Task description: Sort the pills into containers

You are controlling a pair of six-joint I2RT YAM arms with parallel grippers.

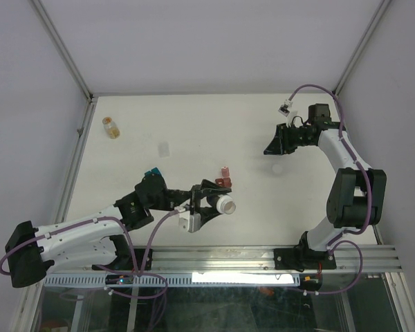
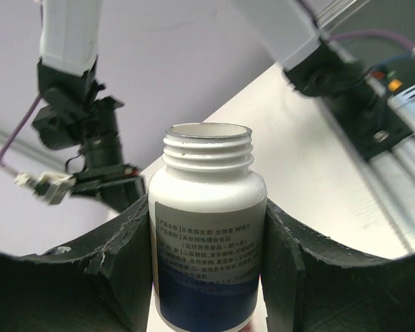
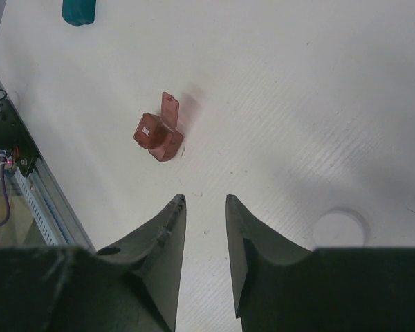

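Top external view: nearest us, the left gripper (image 1: 209, 200) pinches the uncapped white bottle (image 1: 225, 204) by its sides. Just beyond the bottle sits the dark red container (image 1: 224, 178), lid flipped up. The teal container (image 1: 151, 172) lies left of the bottle. Farther off to its right, the right gripper (image 1: 271, 146) hovers, jaws slightly apart, empty.

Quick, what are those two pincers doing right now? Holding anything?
Left pincer: closed on the white bottle, which has no cap on.
Right pincer: partly open, nothing between its fingers.
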